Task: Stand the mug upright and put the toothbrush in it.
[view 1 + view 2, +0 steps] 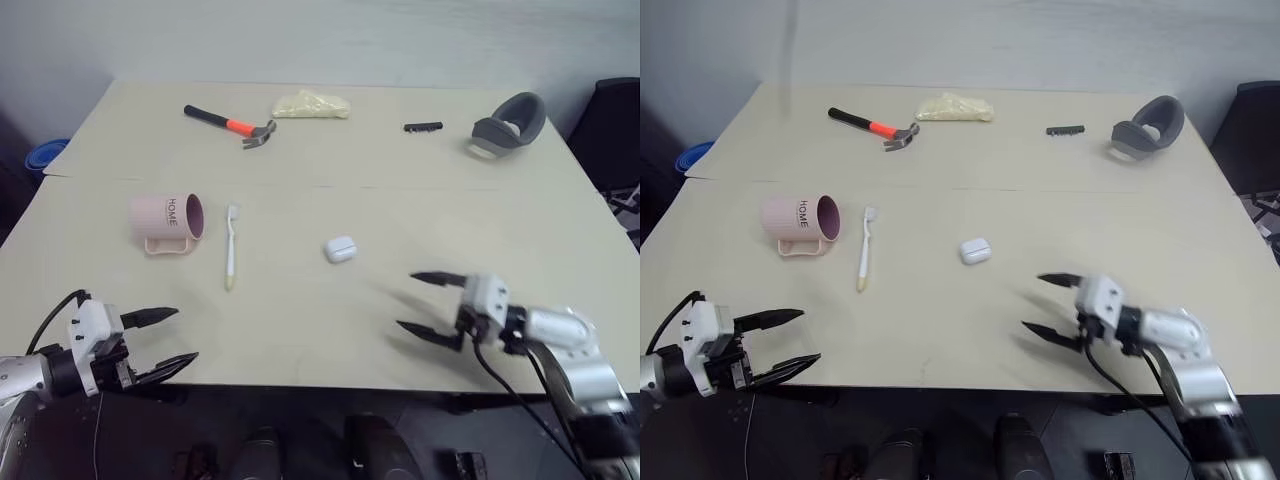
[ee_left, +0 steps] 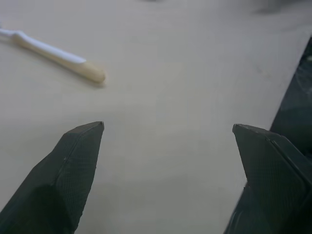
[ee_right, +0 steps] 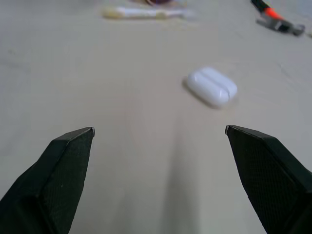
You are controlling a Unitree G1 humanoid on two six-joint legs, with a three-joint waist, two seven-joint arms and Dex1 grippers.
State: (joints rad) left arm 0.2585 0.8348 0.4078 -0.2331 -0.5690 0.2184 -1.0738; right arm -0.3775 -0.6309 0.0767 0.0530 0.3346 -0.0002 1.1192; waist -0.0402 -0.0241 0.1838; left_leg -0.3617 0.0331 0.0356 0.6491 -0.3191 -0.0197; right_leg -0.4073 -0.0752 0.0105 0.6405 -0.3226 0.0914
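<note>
**Mug on its side, toothbrush beside it, both grippers empty at the near edge**

Nearest to us, the left gripper (image 1: 168, 337) hangs over the near left edge of the pale surface (image 1: 300, 320), its two black fingers spread wide apart with nothing between them. The right gripper (image 1: 420, 303) sits over the near right part of the surface, pointing toward the left, its fingers likewise wide apart and empty.

Farther in, the toothbrush (image 1: 231, 245) lies flat, its yellowish handle end toward us and its bristle end away. It lies beyond the left gripper and somewhat to the right of it, well apart from the fingertips; in the left wrist view we see just the handle end (image 2: 58, 56), the rest cut off by the frame edge. Just left of the toothbrush lies the mug (image 1: 166, 222), on its side, with its maroon opening facing the toothbrush, its handle resting on the surface on the near side, and "HOME" on top. The two do not touch.

A small white case (image 1: 340, 248) rests near the middle, between the right gripper and the toothbrush.

At the far side we make out a hammer (image 1: 232, 124) with an orange-and-black handle, a pale yellow packet (image 1: 312, 104), a small dark object (image 1: 423, 127) too small to identify, and a grey curved thing (image 1: 510, 124) whose nature we cannot tell.
</note>
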